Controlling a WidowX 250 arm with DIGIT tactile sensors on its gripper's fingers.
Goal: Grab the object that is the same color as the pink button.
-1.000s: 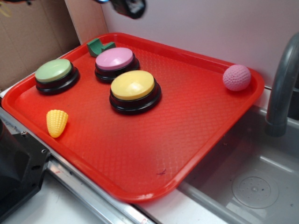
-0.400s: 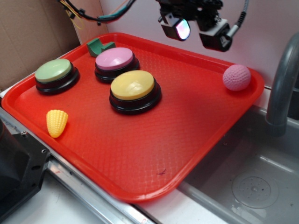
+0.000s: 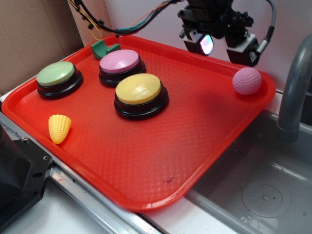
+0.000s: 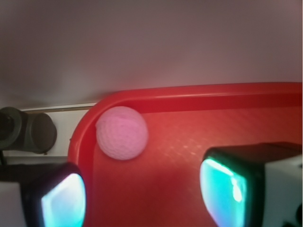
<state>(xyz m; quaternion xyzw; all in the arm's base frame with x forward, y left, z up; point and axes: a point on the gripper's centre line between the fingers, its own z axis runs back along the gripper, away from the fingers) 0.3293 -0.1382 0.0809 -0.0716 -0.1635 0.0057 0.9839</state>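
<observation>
Far to the claw's left on the red tray (image 3: 204, 126) sit the green-topped button (image 3: 57, 78) and, nearer the front edge, a small yellow toy corn (image 3: 59, 127). Closer in are a green block (image 3: 103, 48) by the back rim, the pink button (image 3: 120, 66) and the yellow-topped button (image 3: 140, 95) in front of it.

The claw (image 3: 225, 44) hangs above the tray's back right part, its fingers spread wide with nothing between them; the wrist view shows both pads (image 4: 64, 198) apart with bare tray in the gap. Just to its right and lower lies the pink ball (image 3: 246, 80), tucked into the tray's far right corner, close to the rim. In the wrist view the ball (image 4: 122, 132) sits ahead of the open jaws and off toward one pad, not yet centred.

This looks like the approach step. The next move probably calls for shifting right toward the corner until the ball lies between the fingers, then descending and closing, minding the raised rim beside it.
</observation>
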